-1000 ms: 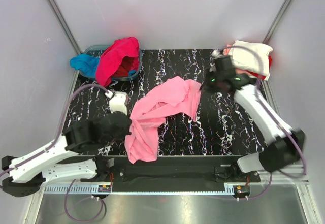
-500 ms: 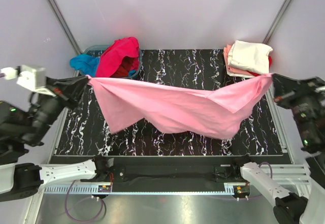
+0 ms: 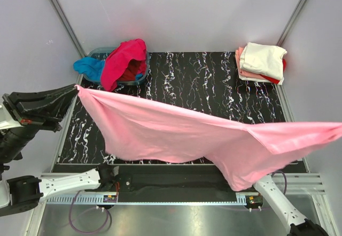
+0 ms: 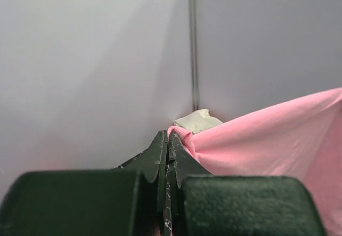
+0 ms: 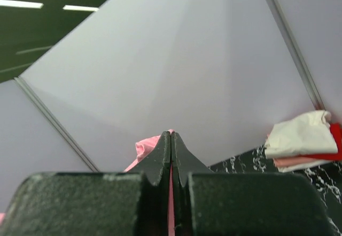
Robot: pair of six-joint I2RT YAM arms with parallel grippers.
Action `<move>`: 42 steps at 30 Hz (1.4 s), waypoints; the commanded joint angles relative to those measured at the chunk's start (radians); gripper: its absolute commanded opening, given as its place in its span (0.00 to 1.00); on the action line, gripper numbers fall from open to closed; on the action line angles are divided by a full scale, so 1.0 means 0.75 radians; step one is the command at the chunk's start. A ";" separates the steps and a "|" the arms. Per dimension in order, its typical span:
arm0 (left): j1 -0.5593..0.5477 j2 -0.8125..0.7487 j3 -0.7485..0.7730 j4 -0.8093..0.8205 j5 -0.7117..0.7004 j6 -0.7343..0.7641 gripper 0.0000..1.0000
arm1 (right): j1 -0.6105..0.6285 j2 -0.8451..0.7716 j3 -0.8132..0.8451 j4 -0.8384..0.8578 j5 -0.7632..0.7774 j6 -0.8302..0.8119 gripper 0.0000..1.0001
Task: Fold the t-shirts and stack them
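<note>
- Top external view: the black marbled table (image 3: 203,81) spans the floor of the cell, and you have 1 shirt raised above its near half.
- That light pink shirt (image 3: 181,137) is stretched in the air. Its long axis runs left to right, with the left corner high and a loose fold sagging lowest at the near right.
- The stack of folded shirts (image 3: 262,62) sits in the far right corner, cream white on top. It lies beyond the stretched shirt, and your right arm is nearer to it.
- The basin (image 3: 99,50) at the far left holds a hot pink shirt (image 3: 125,59) and a blue shirt (image 3: 88,66), both unfolded.
- Your left gripper (image 3: 72,90) is pinching the shirt's left corner beside the table's left edge, and the cloth runs away from it to the right.
- Your right gripper (image 5: 171,135) is past the right edge of that view. Its wrist camera shows the jaws pressed together on a strip of pink cloth.
- To lay the shirt flat, you would likely lower both ends together and keep that left-to-right axis along the table.
</note>
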 commanded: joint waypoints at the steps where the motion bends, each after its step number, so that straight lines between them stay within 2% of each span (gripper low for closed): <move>1: 0.006 0.005 -0.021 0.078 0.127 0.060 0.00 | -0.001 0.035 0.075 0.124 0.000 -0.118 0.00; 4: 0.006 0.097 0.010 0.027 -0.032 0.065 0.00 | 0.001 0.174 0.124 0.073 0.009 -0.141 0.00; 6: 0.006 0.207 0.026 -0.045 -0.279 0.048 0.00 | 0.020 0.284 0.175 0.008 0.050 -0.129 0.00; 8: 0.006 0.281 0.006 -0.083 -0.471 0.050 0.00 | 0.040 0.489 0.194 -0.088 0.081 -0.102 0.00; 10: 0.014 0.387 -0.039 -0.102 -0.552 0.042 0.00 | 0.065 0.688 0.169 -0.139 0.099 -0.070 0.00; 11: 0.032 0.418 -0.065 -0.098 -0.554 0.034 0.00 | 0.065 0.738 0.135 -0.117 0.096 -0.053 0.00; 12: 0.131 0.469 -0.094 -0.092 -0.502 -0.005 0.00 | 0.063 0.789 0.049 -0.091 0.081 -0.047 0.00; 13: 0.223 0.493 -0.151 -0.092 -0.420 -0.039 0.00 | 0.063 0.903 0.014 -0.060 0.097 -0.027 0.00; 14: 0.324 0.520 -0.186 -0.082 -0.225 -0.076 0.00 | 0.059 0.967 -0.025 -0.028 0.108 -0.023 0.00; 15: 0.505 0.575 -0.229 -0.055 -0.146 -0.127 0.00 | 0.044 1.041 -0.070 -0.013 0.092 -0.029 0.00; 17: 0.682 0.669 -0.366 0.000 0.027 -0.179 0.00 | -0.049 1.331 -0.076 -0.011 -0.039 0.010 0.00; 18: 0.818 0.805 -0.409 0.004 0.057 -0.193 0.00 | -0.094 1.462 0.013 -0.057 -0.167 0.031 0.00; 19: 0.870 0.879 -0.415 0.012 0.067 -0.209 0.00 | -0.141 1.706 0.064 -0.143 -0.211 0.057 0.16; 20: 0.913 0.959 -0.405 -0.008 0.059 -0.234 0.06 | -0.158 1.822 0.126 -0.196 -0.250 0.057 0.38; 21: 0.991 1.100 -0.363 -0.032 0.059 -0.295 0.17 | -0.164 1.910 0.224 -0.227 -0.246 0.071 0.62; 22: 1.022 1.158 -0.342 -0.069 0.053 -0.322 0.33 | -0.164 2.000 0.237 -0.209 -0.252 0.061 0.70; 25: 1.077 1.230 -0.323 -0.061 0.008 -0.391 0.65 | -0.164 2.009 0.235 -0.162 -0.301 0.035 0.81; 26: 1.077 1.218 -0.323 -0.067 -0.006 -0.402 0.68 | -0.164 1.989 0.219 -0.154 -0.301 0.035 0.81; 28: 1.077 1.171 -0.340 -0.059 -0.010 -0.426 0.71 | -0.166 1.901 0.163 -0.115 -0.311 0.025 0.81; 32: 1.071 1.008 -0.415 -0.086 0.014 -0.510 0.74 | -0.166 1.707 -0.163 -0.007 -0.342 0.025 0.82; 37: 1.053 0.799 -0.652 -0.072 0.120 -0.606 0.74 | -0.205 1.494 -0.538 0.201 -0.465 0.063 0.79; 42: 1.024 0.482 -1.005 0.051 0.292 -0.796 0.74 | -0.289 1.520 -0.792 0.346 -0.663 0.096 0.60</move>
